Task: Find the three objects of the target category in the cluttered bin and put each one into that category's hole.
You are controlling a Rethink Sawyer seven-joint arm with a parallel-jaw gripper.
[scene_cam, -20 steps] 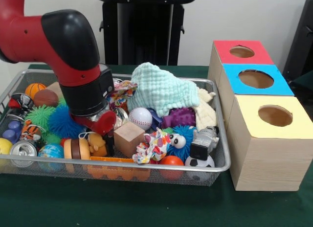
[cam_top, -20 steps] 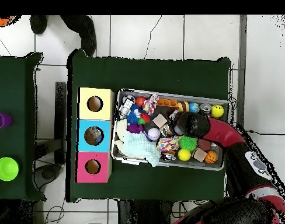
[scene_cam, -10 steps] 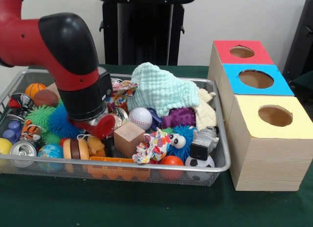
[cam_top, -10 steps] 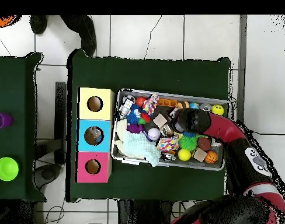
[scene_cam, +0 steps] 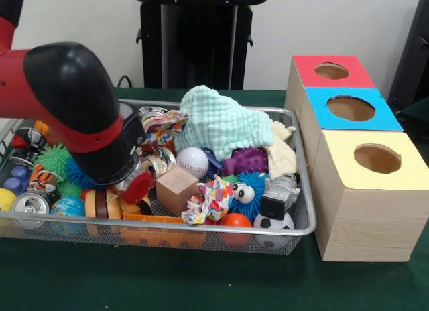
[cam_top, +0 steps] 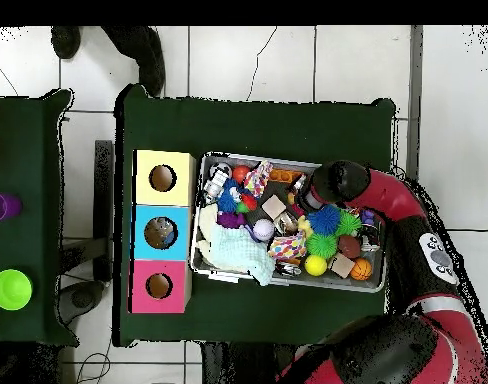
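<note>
A wire bin (scene_cam: 300,190) holds a heap of toys: a baseball (scene_cam: 192,161), a wooden cube (scene_cam: 177,190), a soccer ball (scene_cam: 273,222), an orange ball (scene_cam: 234,220), a globe ball (scene_cam: 69,206) and a blue spiky ball with eyes (scene_cam: 248,190). A mint cloth (scene_cam: 221,123) lies over the back of the pile. The arm's wrist (scene_cam: 124,170) hangs low over the bin's left part, beside the cube. A black finger of the gripper shows below it. In the overhead view the arm's end (cam_top: 333,182) covers the toys at the bin's upper rim.
Three wooden boxes with round holes stand in a row beside the bin: red (scene_cam: 332,71), blue (scene_cam: 350,108) and yellow (scene_cam: 377,158). A drink can (scene_cam: 30,205) and a toy robot (scene_cam: 278,196) lie near the front rim. A black stand (scene_cam: 198,43) rises behind the table.
The arm has tilted toward the bin's front left. In the overhead view its end has moved to the upper rim, uncovering the blue and green spiky balls.
</note>
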